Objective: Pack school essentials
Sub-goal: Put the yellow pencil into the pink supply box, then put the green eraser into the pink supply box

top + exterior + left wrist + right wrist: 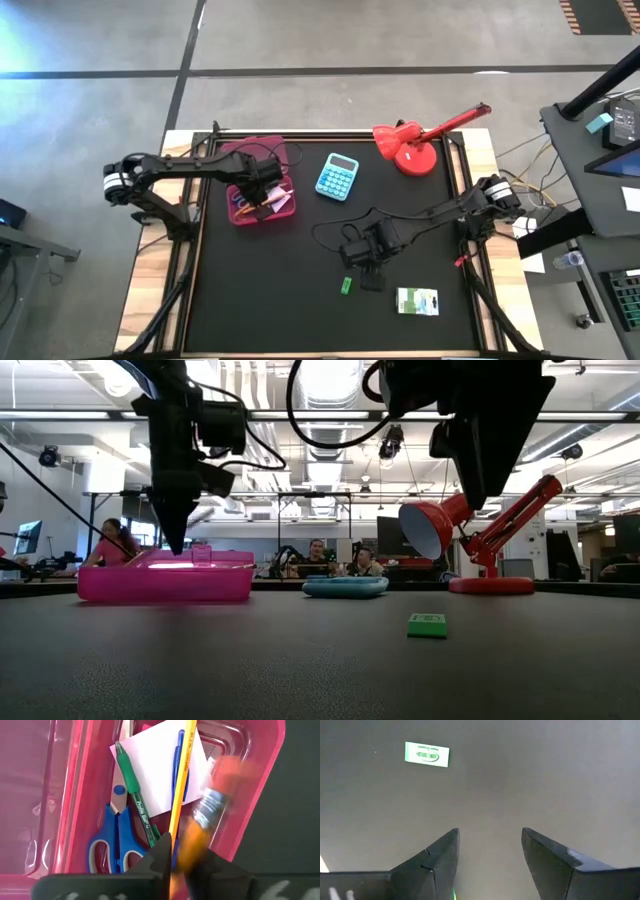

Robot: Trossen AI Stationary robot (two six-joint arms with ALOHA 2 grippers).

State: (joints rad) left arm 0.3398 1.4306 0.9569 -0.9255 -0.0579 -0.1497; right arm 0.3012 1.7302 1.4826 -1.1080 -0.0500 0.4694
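Observation:
My left gripper (258, 192) (178, 540) hangs over the pink box (258, 180), fingers pointing down into it. In the left wrist view the box holds blue-handled scissors (114, 845), a green pen (134, 800), a blue pen (178, 765), a pale note pad (157, 765) and a yellow pencil (182, 775). A blurred orange pencil (207, 815) stands between the slightly parted fingers (186, 852). My right gripper (365, 258) (490, 845) hovers open above the mat. The green eraser (345, 286) (427, 754) (427, 625) and the white-green packet (417, 300) lie flat nearby. My left gripper has the orange pencil's lower part (192, 845) between its fingers, which come from above and point down. The pencil slants up out of the gap, ferrule end (220, 785) over the box. It is blurred, so I cannot tell whether the fingers touch it.
A blue calculator (337, 176) (345, 587) lies on the black mat to the right of the box. A red desk lamp (415, 145) (480, 525) stands at the far right corner. Bare mat lies at the table's near left. People sit in the room beyond.

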